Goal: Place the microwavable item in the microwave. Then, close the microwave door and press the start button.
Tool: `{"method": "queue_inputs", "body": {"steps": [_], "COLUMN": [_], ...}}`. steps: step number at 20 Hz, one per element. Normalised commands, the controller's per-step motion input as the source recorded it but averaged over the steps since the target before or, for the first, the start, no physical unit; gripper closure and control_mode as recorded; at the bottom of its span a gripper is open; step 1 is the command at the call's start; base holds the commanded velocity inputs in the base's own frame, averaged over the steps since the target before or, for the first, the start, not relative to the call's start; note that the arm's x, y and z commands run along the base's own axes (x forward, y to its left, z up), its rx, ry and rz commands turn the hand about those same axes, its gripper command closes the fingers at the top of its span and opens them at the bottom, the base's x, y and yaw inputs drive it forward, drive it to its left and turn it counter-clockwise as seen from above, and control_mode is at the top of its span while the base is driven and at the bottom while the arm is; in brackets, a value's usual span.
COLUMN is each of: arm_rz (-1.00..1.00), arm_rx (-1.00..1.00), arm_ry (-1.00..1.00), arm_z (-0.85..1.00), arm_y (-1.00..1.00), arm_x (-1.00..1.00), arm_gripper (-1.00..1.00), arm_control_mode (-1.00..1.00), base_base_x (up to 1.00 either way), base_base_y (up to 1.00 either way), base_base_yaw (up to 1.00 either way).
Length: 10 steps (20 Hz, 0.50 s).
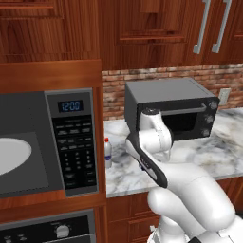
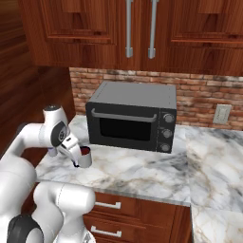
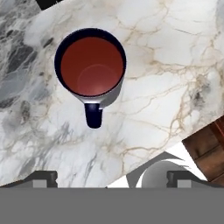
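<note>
A white robot arm's two-finger hand [image 2: 77, 160] hangs over the near corner of the white-and-grey marbled stone counter [image 2: 142, 173], its fingers spread wide and holding nothing, above and to the side of the small white cylindrical cup with a dark red inside and a short dark handle [image 3: 91, 65]. From the hand's own camera the cup stands upright on the counter, its handle turned toward the two dark fingertips [image 3: 41, 178], which stand apart well to either side of it. From the right base camera the cup [image 2: 85, 157] sits just beside the hand, in front of the left end of the dark countertop toaster-oven box [image 2: 133, 116], with bare marble between them.

Further from the cup, against the wood panel at the counter's left end, a slim pale bottle with a red cap [image 1: 107, 153] stands untouched. Beyond that panel, the large built-in grey steel microwave [image 1: 47, 142] shows its white round turntable [image 1: 12, 155] bare and its cavity exposed, so the door appears to be swung open, though the door itself cannot be made out. Its black keypad panel [image 1: 75, 152] carries a lit blue clock.

By the look of things, the job has barely begun: the cup is not yet grasped, and carrying it in, shutting the door and pressing start all remain.
</note>
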Motion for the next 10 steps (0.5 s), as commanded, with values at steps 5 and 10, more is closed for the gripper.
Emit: {"method": "queue_inputs", "body": {"steps": [5, 10], "arm_rz": [0.0, 0.0], "arm_rx": [0.0, 0.0], "arm_ry": [0.0, 0.0], "arm_z": [-0.26, -0.24], "arm_y": [0.06, 0.07], "arm_x": [0.24, 0.18], "arm_gripper": [-1.0, -1.0], "arm_control_mode": [-1.0, -1.0], "base_base_x": [0.0, 0.0], "base_base_y": [0.0, 0.0], "base_base_yaw": [0.0, 0.0]}}
